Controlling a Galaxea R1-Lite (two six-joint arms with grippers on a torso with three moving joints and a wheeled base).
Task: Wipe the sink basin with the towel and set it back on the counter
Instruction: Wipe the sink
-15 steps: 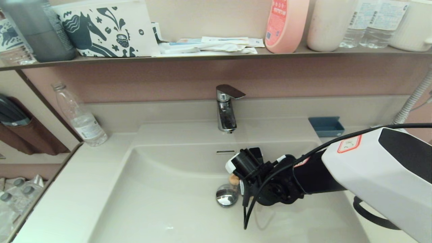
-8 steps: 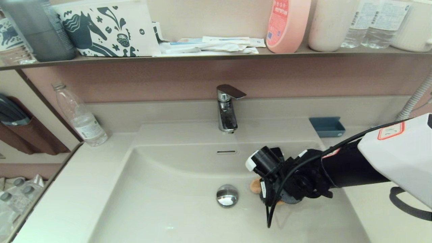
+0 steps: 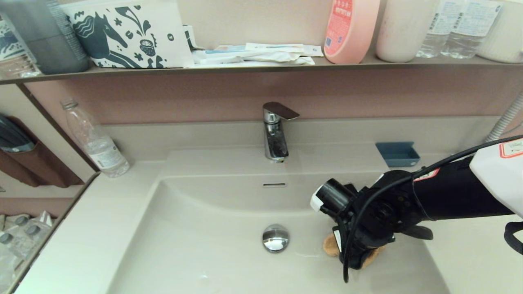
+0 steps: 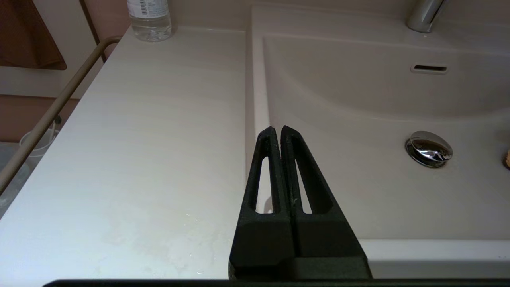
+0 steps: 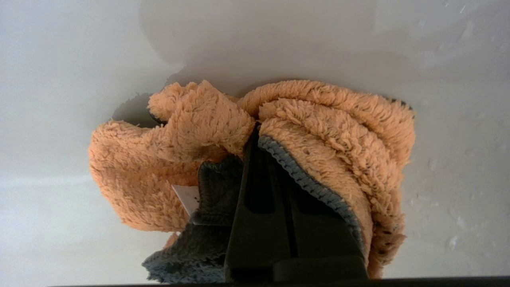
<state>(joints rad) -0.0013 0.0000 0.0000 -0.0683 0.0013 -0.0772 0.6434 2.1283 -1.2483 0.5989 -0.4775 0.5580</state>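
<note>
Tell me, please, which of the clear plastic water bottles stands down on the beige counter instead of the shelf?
The lone clear bottle at the counter's back left corner, by the wall; the other clear bottles stand on the dark shelf at upper right.

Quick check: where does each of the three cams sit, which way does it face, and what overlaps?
Head: high, looking down at the sink basin; right arm shows, right hand on the towel.
Left wrist: behind the shut left hand, over the counter, facing the basin.
Right wrist: behind the right hand, pointing down at the towel.
Shared: the drain plug shows in the head and left wrist views.
</note>
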